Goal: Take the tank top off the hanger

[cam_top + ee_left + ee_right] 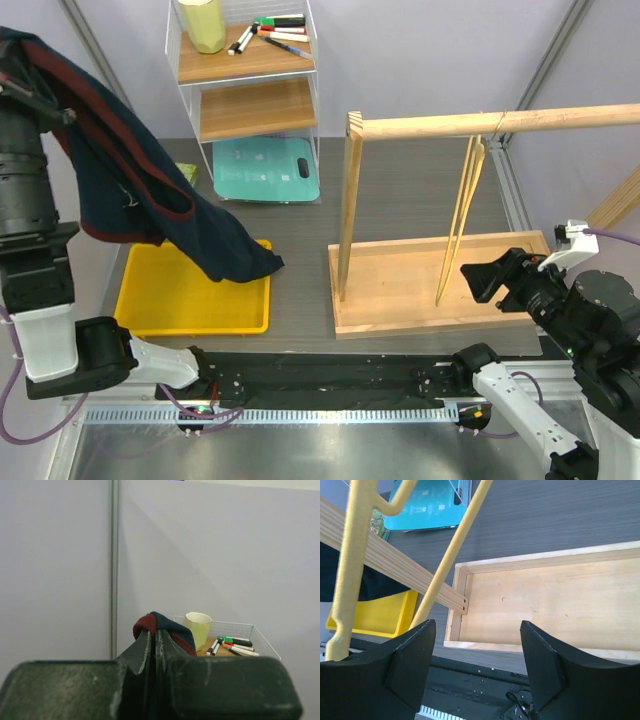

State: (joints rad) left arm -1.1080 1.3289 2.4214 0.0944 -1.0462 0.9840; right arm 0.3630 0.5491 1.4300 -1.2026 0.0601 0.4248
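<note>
Most looked done: left gripper (153,634) clenched the tank top (140,170) high at far left; hanger (460,220) hung bare on the right-hand rail (450,125), right gripper (477,627) gaping beside it. Set-down probably remained.

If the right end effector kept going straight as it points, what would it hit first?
Probably the yellow hanger, whose bar crosses just ahead of one finger of the right end effector; past it lies the rack's wooden base. Depth is unclear.

We were in a robot lab cell: plain grey panel walls (430,50), aluminium posts (550,50), a wire shelf (255,110) of props.
</note>
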